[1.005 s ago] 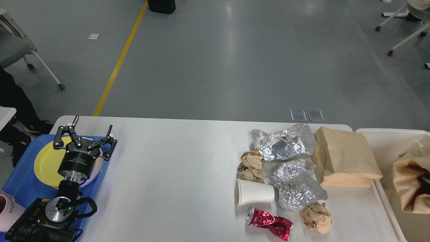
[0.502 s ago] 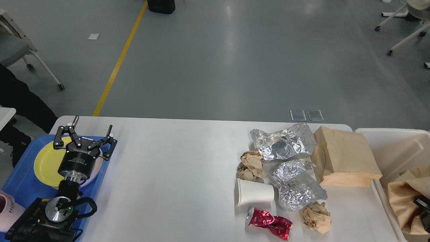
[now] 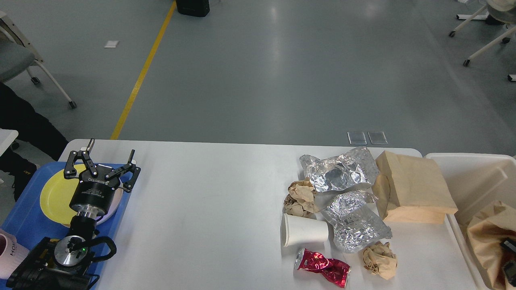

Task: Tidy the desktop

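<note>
While the left hand (image 3: 102, 161) hangs wide open over the blue tray (image 3: 24, 217), litter waits beside the cream bin (image 3: 463, 173); the right hand (image 3: 508, 257), state untellable, must next fetch the brown bag (image 3: 415, 189) off the table (image 3: 209, 217).

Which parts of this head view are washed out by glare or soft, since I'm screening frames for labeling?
Head view: sharp throughout; bright ceiling-light reflection on the floor; specular highlights on both foil sheets; the desktop is evenly lit with soft shadows; the left gripper is crisp.

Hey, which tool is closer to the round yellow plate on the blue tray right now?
Left. The left tool hovers open right over the yellow plate. The right tool sits far across the table, down in the cream bin.
</note>
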`<move>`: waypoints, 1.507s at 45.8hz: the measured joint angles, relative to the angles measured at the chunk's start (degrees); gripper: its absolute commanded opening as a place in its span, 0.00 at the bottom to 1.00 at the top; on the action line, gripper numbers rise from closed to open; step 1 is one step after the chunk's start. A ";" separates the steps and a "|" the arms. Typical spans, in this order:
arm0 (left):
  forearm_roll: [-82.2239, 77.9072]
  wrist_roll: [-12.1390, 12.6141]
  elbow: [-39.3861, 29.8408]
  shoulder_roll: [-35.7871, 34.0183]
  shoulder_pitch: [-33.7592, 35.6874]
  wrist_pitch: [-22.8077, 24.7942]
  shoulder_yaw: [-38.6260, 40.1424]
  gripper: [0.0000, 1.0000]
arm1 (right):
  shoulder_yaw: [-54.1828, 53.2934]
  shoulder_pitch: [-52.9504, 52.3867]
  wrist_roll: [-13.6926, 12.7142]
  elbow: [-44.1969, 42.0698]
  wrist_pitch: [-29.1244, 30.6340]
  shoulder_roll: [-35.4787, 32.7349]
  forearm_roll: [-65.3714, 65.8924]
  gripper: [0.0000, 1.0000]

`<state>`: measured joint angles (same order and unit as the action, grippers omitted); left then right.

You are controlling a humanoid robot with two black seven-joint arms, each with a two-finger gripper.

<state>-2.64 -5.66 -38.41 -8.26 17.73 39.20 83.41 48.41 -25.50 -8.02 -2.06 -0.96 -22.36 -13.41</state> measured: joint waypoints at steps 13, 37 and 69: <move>0.00 0.04 0.00 0.00 0.00 0.00 0.00 0.97 | -0.05 -0.36 -0.06 0.22 -0.08 -0.40 -0.03 1.00; 0.00 0.04 0.00 0.00 0.04 0.00 0.00 0.97 | 1.50 -19.86 -1.42 19.15 7.09 -13.38 8.31 1.00; 0.00 0.12 0.00 0.00 0.03 0.04 0.00 0.97 | 18.30 -90.41 -5.86 64.21 55.83 -6.17 22.08 1.00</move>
<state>-2.64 -5.53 -38.41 -8.26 17.76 39.25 83.41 66.71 -115.91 -13.88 62.15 54.87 -28.53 8.66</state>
